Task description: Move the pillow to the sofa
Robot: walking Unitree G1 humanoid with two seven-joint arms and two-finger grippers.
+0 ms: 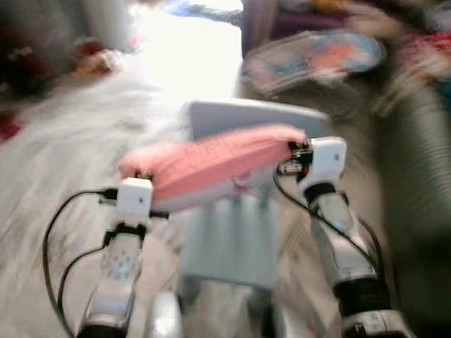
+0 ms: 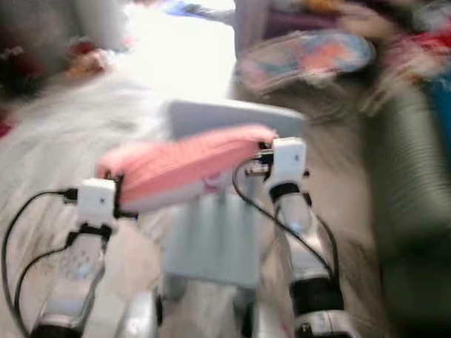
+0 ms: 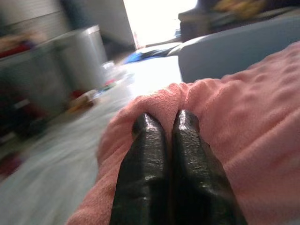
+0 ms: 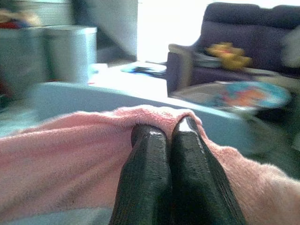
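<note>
The pink pillow (image 1: 210, 166) hangs stretched between the two grippers, lifted over a pale blue chair (image 1: 235, 235) whose backrest rises just behind it. The left gripper (image 3: 165, 123) pinches a fold of the fuzzy fabric at one end, its two black fingers (image 3: 144, 154) pressed together with cloth bunched at the tips. The right gripper (image 4: 166, 129) does the same at the other end, fingers (image 4: 190, 159) clamped tight on a ridge of pink cloth. From the head views each gripper's fingers are hidden under the pillow's ends, so only the white wrist blocks and cabling show there.

The head views are blurred by motion. A dark sofa (image 4: 243, 28) stands beyond the chair with a yellow toy (image 4: 229, 54) on its seat, and a round, colourfully printed object (image 4: 248, 93) lies in front of it; what it is cannot be made out. A grey cylindrical bin (image 3: 84, 56) stands off to the robot's left, near bright glare from an opening. Scattered items on the pale floor are too smeared to identify
</note>
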